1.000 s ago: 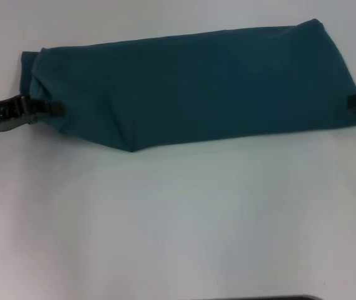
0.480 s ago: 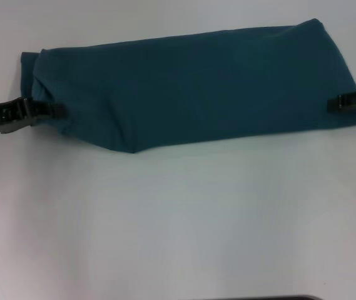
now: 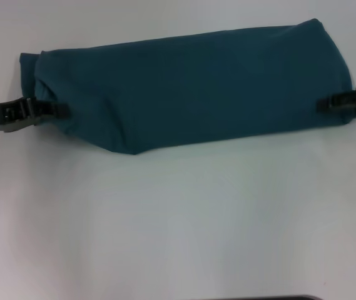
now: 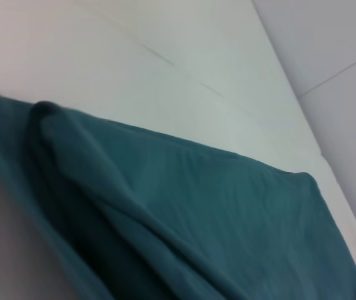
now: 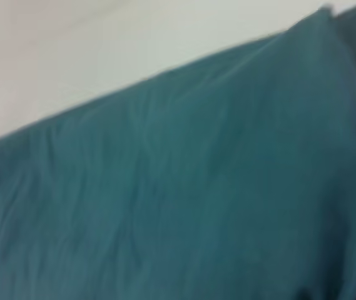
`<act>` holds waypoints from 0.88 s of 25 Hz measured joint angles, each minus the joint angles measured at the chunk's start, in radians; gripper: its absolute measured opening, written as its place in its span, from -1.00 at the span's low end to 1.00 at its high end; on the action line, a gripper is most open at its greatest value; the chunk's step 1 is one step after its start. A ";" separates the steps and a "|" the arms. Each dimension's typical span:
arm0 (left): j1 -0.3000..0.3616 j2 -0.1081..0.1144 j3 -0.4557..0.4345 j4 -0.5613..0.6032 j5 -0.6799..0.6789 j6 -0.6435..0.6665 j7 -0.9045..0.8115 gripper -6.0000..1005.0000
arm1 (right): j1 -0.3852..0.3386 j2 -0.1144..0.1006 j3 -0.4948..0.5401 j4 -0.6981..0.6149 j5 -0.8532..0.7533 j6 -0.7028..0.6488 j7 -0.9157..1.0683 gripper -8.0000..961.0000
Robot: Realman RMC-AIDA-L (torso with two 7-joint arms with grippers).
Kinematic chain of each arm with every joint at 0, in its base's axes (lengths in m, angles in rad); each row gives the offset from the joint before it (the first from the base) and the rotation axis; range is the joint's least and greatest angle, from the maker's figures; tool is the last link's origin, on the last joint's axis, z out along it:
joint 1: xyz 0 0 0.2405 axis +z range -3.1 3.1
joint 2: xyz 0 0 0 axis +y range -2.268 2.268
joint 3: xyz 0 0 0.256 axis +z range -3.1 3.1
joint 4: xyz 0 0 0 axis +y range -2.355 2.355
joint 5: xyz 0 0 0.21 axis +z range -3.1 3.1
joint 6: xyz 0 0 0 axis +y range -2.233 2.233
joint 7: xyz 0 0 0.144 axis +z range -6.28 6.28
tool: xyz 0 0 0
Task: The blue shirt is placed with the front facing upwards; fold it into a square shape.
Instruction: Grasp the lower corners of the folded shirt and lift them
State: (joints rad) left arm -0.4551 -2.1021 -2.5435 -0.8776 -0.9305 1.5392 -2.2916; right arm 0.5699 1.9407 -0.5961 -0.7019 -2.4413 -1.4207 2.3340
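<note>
One blue shirt lies on the white tabletop, in the far half of the head view. It is folded into a single long band running across the view from left to right, the right end sitting farther back than the left. No print, collar or label shows on the upper face. The near edge comes to one blunt point left of centre. At the left end an under layer of fabric juts out slightly beyond the top layer.

Two grippers are at work, one at each short end of the band.

The left gripper comes in from the left border, low to the tabletop, with its dark fingers reaching onto the shirt's left end where the cloth is bunched. They are pinching fabric.

The right gripper comes in from the right border, its fingers overlapping the shirt's right end near the near corner. Their opening and any hold on the cloth cannot be told.

The left wrist view shows the shirt with several soft folds and a rolled edge on the tabletop. The right wrist view is filled mostly by shirt fabric.
</note>
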 joint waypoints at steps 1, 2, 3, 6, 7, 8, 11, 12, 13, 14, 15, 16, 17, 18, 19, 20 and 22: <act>0.000 -0.004 0.000 -0.008 0.000 0.004 0.000 -0.91 | -0.007 0.002 0.011 -0.012 0.009 -0.001 -0.001 0.86; 0.001 -0.007 0.000 -0.013 0.000 0.007 0.000 -0.91 | -0.011 0.003 0.019 -0.021 0.015 -0.005 -0.004 0.86; 0.001 -0.012 0.001 -0.023 0.000 0.013 -0.001 -0.91 | -0.014 0.004 0.022 -0.029 0.017 -0.010 -0.005 0.78; 0.002 -0.016 0.001 -0.031 0.000 0.017 -0.003 -0.91 | -0.015 0.002 0.019 -0.032 0.009 -0.014 -0.005 0.54; 0.002 -0.017 0.001 -0.031 0.002 0.017 -0.005 -0.91 | -0.014 0.001 0.018 -0.029 0.005 -0.013 -0.005 0.46; 0.002 -0.016 0.002 -0.031 0.005 0.018 -0.007 -0.91 | -0.014 0.000 0.017 -0.028 0.002 -0.013 -0.004 0.41; 0.003 -0.015 0.002 -0.031 0.009 0.020 -0.009 -0.91 | -0.014 -0.002 0.016 -0.030 -0.001 -0.017 -0.001 0.27; 0.004 -0.014 0.002 -0.031 0.009 0.020 -0.010 -0.91 | -0.015 -0.002 0.015 -0.031 -0.002 -0.019 0.000 0.23; 0.004 -0.013 0.002 -0.030 0.010 0.020 -0.011 -0.91 | -0.016 -0.003 0.015 -0.031 -0.002 -0.021 0.000 0.18; 0.005 -0.011 0.002 -0.029 0.011 0.021 -0.012 -0.91 | -0.017 -0.004 0.015 -0.030 -0.002 -0.022 0.001 0.13; 0.005 -0.010 0.002 -0.027 0.012 0.022 -0.012 -0.91 | -0.017 -0.005 0.015 -0.028 -0.002 -0.026 0.001 0.09; 0.005 -0.008 0.002 -0.026 0.014 0.022 -0.013 -0.91 | -0.018 -0.006 0.015 -0.028 -0.004 -0.029 0.001 0.04; 0.004 -0.007 0.004 -0.026 0.015 0.023 -0.015 -0.91 | -0.018 -0.007 0.015 -0.030 -0.007 -0.034 0.001 -0.01; 0.004 -0.004 0.007 -0.026 0.018 0.024 -0.019 -0.91 | -0.019 -0.008 0.015 -0.032 -0.011 -0.039 0.001 -0.05; 0.004 -0.002 0.009 -0.026 0.021 0.026 -0.024 -0.91 | -0.019 -0.009 0.015 -0.034 -0.016 -0.047 0.001 -0.20; 0.003 0.002 0.014 -0.027 0.031 0.035 -0.029 -0.91 | -0.019 -0.011 0.015 -0.036 -0.022 -0.056 0.001 -0.35; 0.000 0.011 0.021 -0.030 0.057 0.060 -0.038 -0.91 | -0.019 -0.020 0.015 -0.036 -0.036 -0.089 0.001 -0.59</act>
State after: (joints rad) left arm -0.4551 -2.0910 -2.5230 -0.9077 -0.8732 1.5992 -2.3297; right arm 0.5514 1.9204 -0.5816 -0.7384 -2.4770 -1.5093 2.3354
